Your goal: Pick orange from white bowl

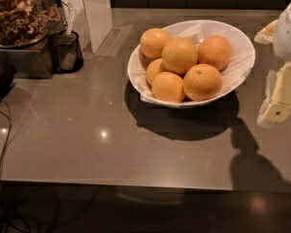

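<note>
White glossy bowl (242, 47), far edge of grey table (87, 144): heaped round oranges (179, 55) could roll if bumped. Cream claw (281, 98), right edge; open or closed, cannot tell.

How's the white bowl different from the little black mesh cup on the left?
The white bowl is wide and shallow; the black mesh cup is small and upright. The bowl holds oranges; the cup holds a pale handle. Both stand on the counter. The tool hangs right of the bowl, apart from it.

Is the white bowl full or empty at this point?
Full: six oranges fill the white bowl; the gripper sits at the right edge, outside it.
</note>
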Motion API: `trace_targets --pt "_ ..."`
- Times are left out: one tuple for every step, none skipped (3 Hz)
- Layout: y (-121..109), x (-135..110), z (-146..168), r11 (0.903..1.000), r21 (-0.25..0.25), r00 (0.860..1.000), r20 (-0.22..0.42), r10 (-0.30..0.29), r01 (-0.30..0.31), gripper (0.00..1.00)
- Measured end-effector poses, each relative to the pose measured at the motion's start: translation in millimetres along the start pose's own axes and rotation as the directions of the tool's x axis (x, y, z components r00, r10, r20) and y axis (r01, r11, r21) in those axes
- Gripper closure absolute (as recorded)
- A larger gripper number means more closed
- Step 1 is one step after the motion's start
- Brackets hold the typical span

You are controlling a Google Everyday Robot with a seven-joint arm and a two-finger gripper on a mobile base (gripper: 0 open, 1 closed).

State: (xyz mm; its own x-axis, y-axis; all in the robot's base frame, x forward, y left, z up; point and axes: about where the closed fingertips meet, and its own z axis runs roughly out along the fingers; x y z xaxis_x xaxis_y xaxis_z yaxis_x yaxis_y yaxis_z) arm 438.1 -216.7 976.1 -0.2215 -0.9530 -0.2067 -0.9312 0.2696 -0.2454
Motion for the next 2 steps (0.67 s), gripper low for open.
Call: trace_targets --pt "-0.1 -0.1 0.0 1.0 0.0 1.0 0.0 0.0 0.0 0.0" --pt "-2.7 -4.6 -1.2 0.9999 0.007 1.0 0.01 -0.013 0.013 0.0"
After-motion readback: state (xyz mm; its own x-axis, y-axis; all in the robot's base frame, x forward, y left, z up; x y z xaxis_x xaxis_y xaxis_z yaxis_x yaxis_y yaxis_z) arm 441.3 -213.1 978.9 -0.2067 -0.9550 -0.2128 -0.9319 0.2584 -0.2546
